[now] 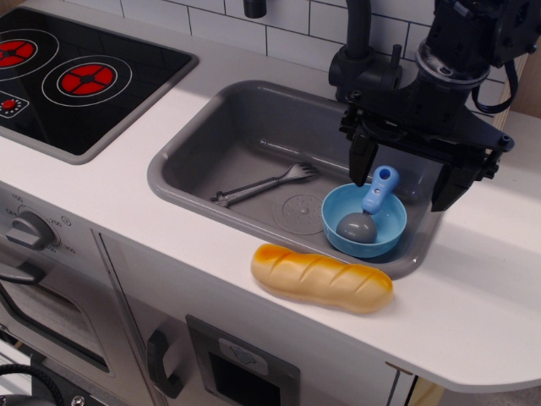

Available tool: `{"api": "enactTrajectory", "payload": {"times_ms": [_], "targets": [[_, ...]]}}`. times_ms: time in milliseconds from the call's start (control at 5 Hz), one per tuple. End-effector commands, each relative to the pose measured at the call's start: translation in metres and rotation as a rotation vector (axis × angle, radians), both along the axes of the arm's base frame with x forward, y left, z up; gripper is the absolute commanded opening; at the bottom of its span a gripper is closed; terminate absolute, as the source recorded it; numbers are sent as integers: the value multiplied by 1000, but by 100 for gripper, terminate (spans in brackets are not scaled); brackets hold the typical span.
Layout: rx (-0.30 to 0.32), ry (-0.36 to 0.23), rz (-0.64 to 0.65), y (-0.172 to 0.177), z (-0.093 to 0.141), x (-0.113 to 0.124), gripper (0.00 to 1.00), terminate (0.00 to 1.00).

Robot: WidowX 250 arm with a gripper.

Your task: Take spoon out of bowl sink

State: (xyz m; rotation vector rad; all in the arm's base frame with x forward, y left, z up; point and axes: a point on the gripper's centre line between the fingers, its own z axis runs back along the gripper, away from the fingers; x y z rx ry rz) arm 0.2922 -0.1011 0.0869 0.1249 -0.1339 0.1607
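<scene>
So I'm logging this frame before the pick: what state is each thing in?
tool: open, fingers straddling the spoon handle, above the bowl
spoon: in the bowl, handle leaning on the rim, not gripped
bowl: upright in the sink
fork: lying flat on the sink floor
bread: lying on the counter

White surface [473,296] carries a bread loaf [321,277] at its front edge, just beside the sink [194,182].

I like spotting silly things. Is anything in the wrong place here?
Yes. A toy bread loaf lies on the counter right at the sink's front rim, and a fork lies loose on the sink floor. The spoon rests in the blue bowl. Nothing looks spilled or broken.
</scene>
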Motion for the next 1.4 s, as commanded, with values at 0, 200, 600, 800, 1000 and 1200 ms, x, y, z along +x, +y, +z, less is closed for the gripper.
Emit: {"api": "enactTrajectory", "payload": {"times_ms": [0,200,600,800,1000,1200], "targets": [[0,0,0,0,0,0,100,0],[-35,-21,-24,17,-2,33,100,0],[-103,-46,-78,43,-7,73,100,0],[-89,-45,-106,41,-20,77,100,0],[-124,-7,-136,38,-32,78,100,0],[-100,-19,-129,34,-42,80,100,0]]}}
